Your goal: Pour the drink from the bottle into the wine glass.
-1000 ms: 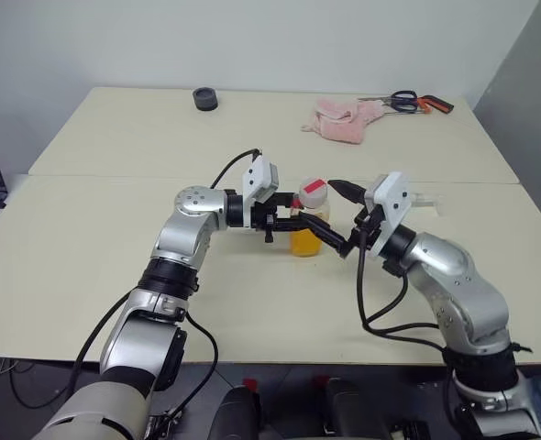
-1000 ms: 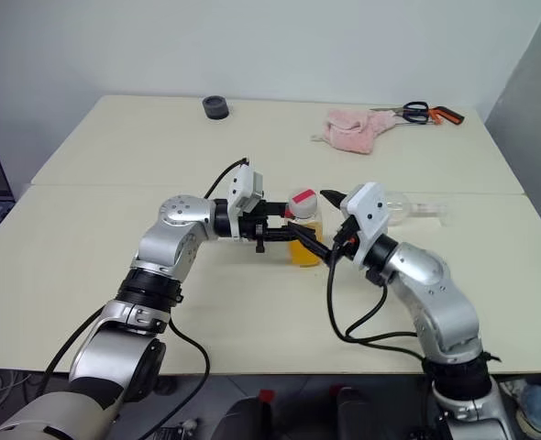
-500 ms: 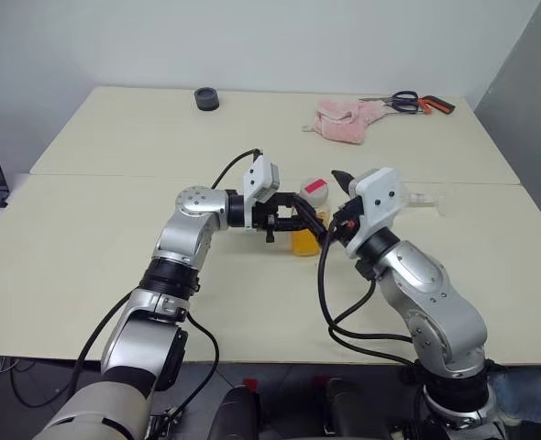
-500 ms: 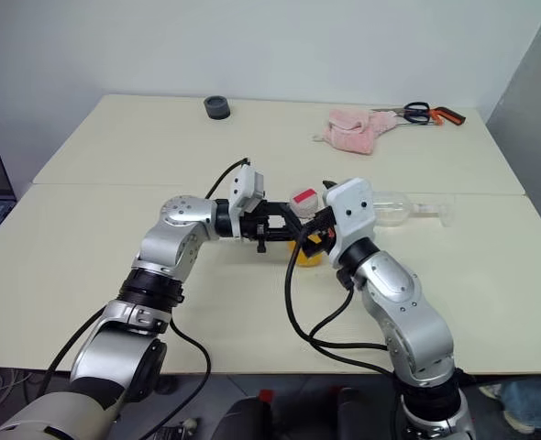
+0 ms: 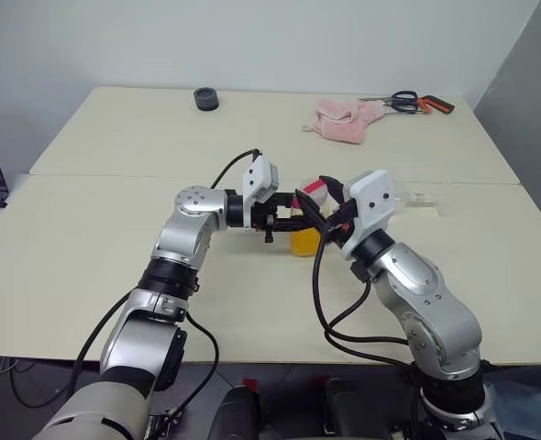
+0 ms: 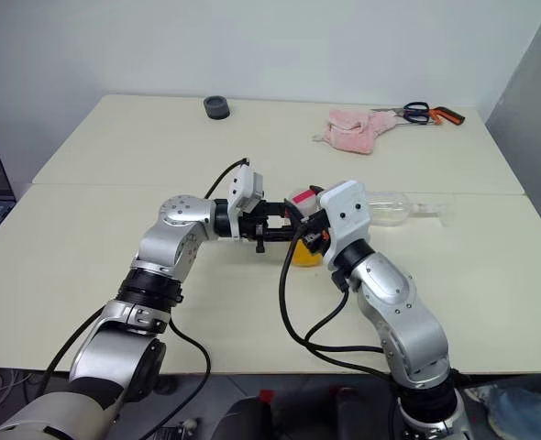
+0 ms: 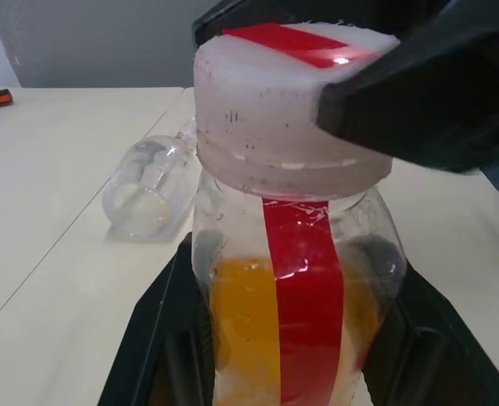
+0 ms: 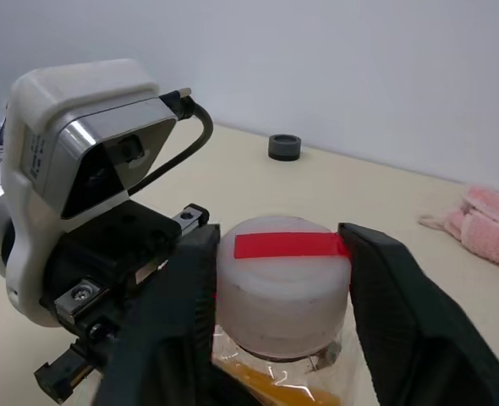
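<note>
The bottle (image 7: 296, 254) stands upright near the middle of the desk (image 5: 87, 266), partly filled with the orange drink (image 7: 241, 330). The left claw (image 5: 284, 218) is clamped on the bottle's body, one finger on each side. The right claw (image 8: 275, 279) sits at the bottle's top, its two fingers flanking the white cap (image 8: 282, 275) with the red strip, closed against or very nearly against it; firm contact cannot be confirmed. The wine glass (image 6: 394, 208) lies on its side on the desk, just beyond the right arm.
</note>
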`<state>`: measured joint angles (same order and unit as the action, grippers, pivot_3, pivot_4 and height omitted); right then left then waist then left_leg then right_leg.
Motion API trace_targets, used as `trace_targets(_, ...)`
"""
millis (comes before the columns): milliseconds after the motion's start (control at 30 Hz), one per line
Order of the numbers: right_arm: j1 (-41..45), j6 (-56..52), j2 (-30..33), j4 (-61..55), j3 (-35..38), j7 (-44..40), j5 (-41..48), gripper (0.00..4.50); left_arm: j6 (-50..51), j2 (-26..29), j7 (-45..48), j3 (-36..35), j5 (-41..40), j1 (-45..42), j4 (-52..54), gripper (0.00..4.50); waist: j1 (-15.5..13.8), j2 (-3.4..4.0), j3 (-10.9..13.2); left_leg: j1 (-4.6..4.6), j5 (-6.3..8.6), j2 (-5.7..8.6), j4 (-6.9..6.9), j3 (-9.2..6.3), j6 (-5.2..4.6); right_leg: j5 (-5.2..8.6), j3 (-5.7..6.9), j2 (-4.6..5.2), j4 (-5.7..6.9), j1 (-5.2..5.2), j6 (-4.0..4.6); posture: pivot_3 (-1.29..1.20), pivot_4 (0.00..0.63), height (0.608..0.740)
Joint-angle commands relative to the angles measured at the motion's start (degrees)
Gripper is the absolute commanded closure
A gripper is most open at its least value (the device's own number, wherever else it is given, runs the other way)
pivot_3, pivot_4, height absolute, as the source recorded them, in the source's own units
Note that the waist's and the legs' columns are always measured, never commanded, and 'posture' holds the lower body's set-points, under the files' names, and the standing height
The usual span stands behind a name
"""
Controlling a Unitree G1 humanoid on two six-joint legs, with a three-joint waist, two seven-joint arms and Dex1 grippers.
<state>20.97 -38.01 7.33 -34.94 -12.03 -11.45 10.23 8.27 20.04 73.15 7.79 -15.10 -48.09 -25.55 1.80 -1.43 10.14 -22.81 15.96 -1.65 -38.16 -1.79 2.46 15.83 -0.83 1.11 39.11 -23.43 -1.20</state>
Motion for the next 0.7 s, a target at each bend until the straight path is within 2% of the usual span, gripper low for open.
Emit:
trace_targets(33, 1.4, 4.6, 1.0, 0.6, -0.7, -4.3, 1.2, 2.65, -1.1, 0.2, 0.2, -0.9, -0.7, -1.5, 1.2, 2.78, 0.0, 0.00, 0.0, 0.00, 0.00, 0.00, 0.00, 0.00, 0.00, 0.00, 0.00, 0.00, 0.00, 0.00, 0.00, 0.00, 0.150, 0.740)
trace_targets(200, 6.0, 13.8, 5.4, 11.0, 1.5, -20.5, 7.6, 2.66, -1.1, 0.0, 0.6, -0.8, -0.6, -2.2, 0.7, 2.79, 0.0, 0.00, 0.0, 0.02, 0.00, 0.00, 0.00, 0.03, -0.01, 0.00, 0.00, -0.01, -0.01, 0.00, 0.00, 0.00, 0.150, 0.740)
trace_targets(300, 11.4, 13.7, 9.1, 19.5, 3.3, -31.0, 12.0, 2.66, -1.6, -0.1, 1.0, -0.6, -0.3, -2.6, 0.3, 2.80, 0.0, -0.01, 0.0, 0.02, 0.00, 0.00, 0.00, 0.04, -0.01, 0.00, 0.00, -0.01, -0.01, 0.02, 0.00, 0.00, 0.150, 0.740)
trace_targets(433, 18.2, 12.3, 10.6, 30.8, 6.1, -36.3, 14.3, 2.66, -1.8, -0.4, 1.1, -0.7, -0.1, -3.0, 0.0, 2.81, 0.1, 0.00, 0.0, 0.05, 0.00, -0.02, 0.02, 0.04, -0.02, -0.01, 0.01, -0.03, -0.01, 0.01, 0.01, 0.00, 0.150, 0.740)
trace_targets(567, 19.3, 12.1, 11.8, 32.7, 7.3, -37.7, 14.6, 2.66, -1.8, -0.4, 0.7, -1.0, -0.1, -2.7, 0.4, 2.81, 0.0, 0.00, 0.0, 0.00, 0.00, -0.02, 0.04, 0.04, -0.01, -0.01, 0.02, 0.00, -0.06, 0.01, 0.01, 0.00, 0.150, 0.740)
trace_targets(700, 17.8, 11.1, 12.0, 29.7, 9.1, -35.3, 15.3, 1.29, -1.7, -0.2, 0.5, -1.2, -0.1, -2.2, 0.9, 2.81, -0.2, 0.00, 0.0, -0.05, -0.01, 0.02, 0.02, 0.07, 0.00, -0.01, 0.01, 0.07, -0.07, -0.01, 0.01, 0.00, 0.150, 0.740)
